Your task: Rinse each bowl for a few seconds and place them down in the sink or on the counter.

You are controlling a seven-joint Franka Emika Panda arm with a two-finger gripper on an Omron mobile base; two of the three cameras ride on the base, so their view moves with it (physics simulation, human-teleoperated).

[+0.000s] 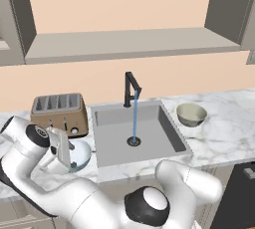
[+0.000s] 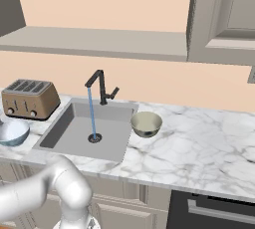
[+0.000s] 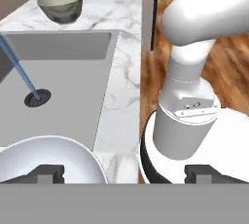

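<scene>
The tool (image 1: 63,149) sits at the lower left of the left base view, over the blue bowl (image 1: 79,154), with its jaws spread wide and nothing between them. In the hand view the two tips stand far apart at the bottom edge, the left one over the bowl's white inside (image 3: 48,162). That bowl rests on the bench (image 1: 219,138) left of the sink (image 1: 139,133), just in front of the toaster (image 1: 59,113).

The olive bowl (image 1: 191,114) stands upright on the bench right of the sink, well apart from the tool. Water (image 1: 134,118) runs from the faucet (image 1: 130,89) straight onto the drain (image 1: 133,141).

Risks as I judge them:
- The blue bowl is near the bench's front edge; a tip catching its rim as the hand lifts could tip it or push it off.
- The olive bowl looks not yet rinsed. The reach to it crosses the sink, and the faucet stands in the middle; a low swing could strike the spout.
- A pinch on that bowl's curved wall could slip under the stream.
- The water is left running meanwhile.
</scene>
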